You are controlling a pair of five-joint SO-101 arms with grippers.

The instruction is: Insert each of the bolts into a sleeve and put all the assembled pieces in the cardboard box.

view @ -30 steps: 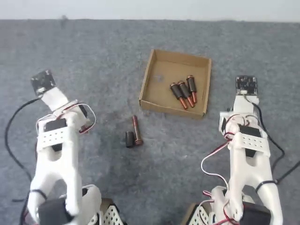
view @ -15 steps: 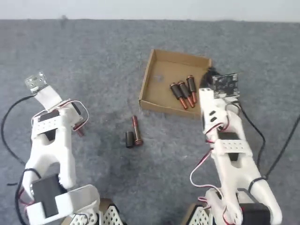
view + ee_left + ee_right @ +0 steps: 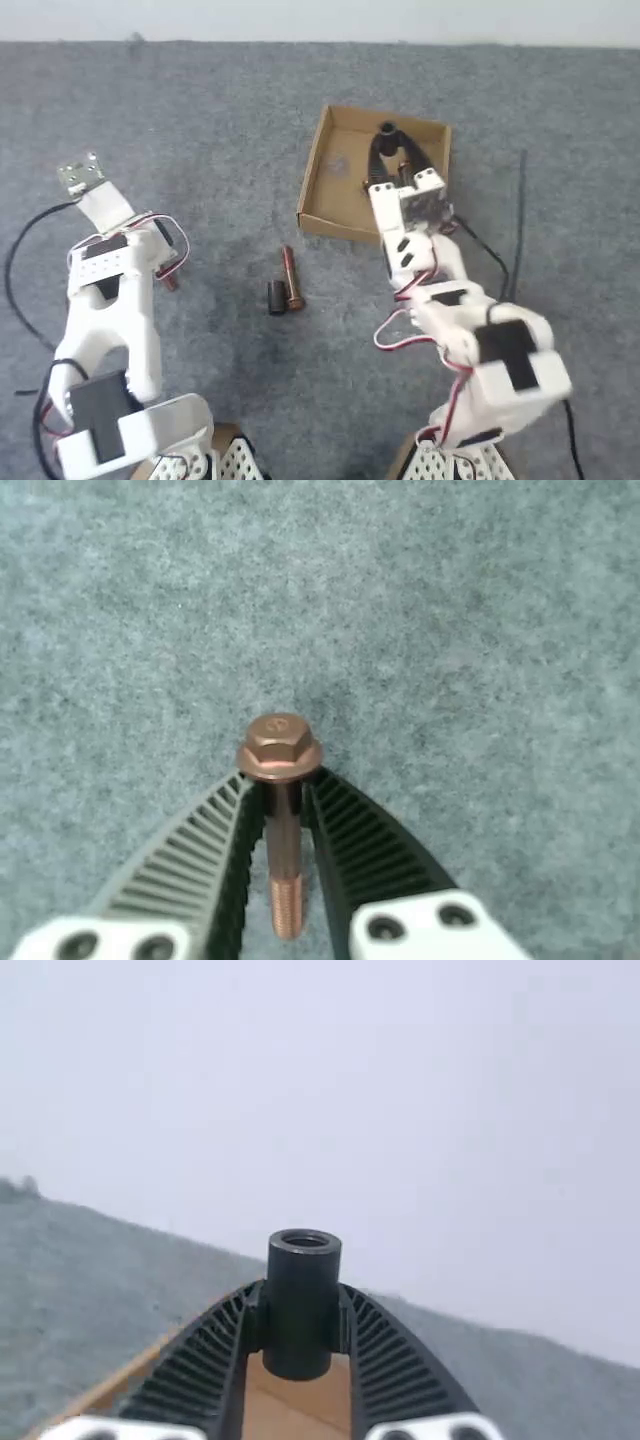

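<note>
High view: one bolt (image 3: 290, 277), one sleeve (image 3: 277, 297) loose; left fingers (image 3: 215, 830) clamp another bolt (image 3: 281, 770), right fingers (image 3: 390, 1360) another sleeve (image 3: 303, 1300).

The cardboard box (image 3: 340, 190) is sitting toward the far edge of the surface (image 3: 200, 120), just right of its middle. A loose bolt (image 3: 290, 277) and a loose sleeve (image 3: 276, 297) are lying side by side before the box's near left corner, with the sleeve on the left. The left gripper (image 3: 283, 780), clamping a second bolt (image 3: 281, 748), is hanging over the surface's left part. The right gripper (image 3: 300, 1295), clamping a second sleeve (image 3: 303, 1270), is hanging over the box.
</note>
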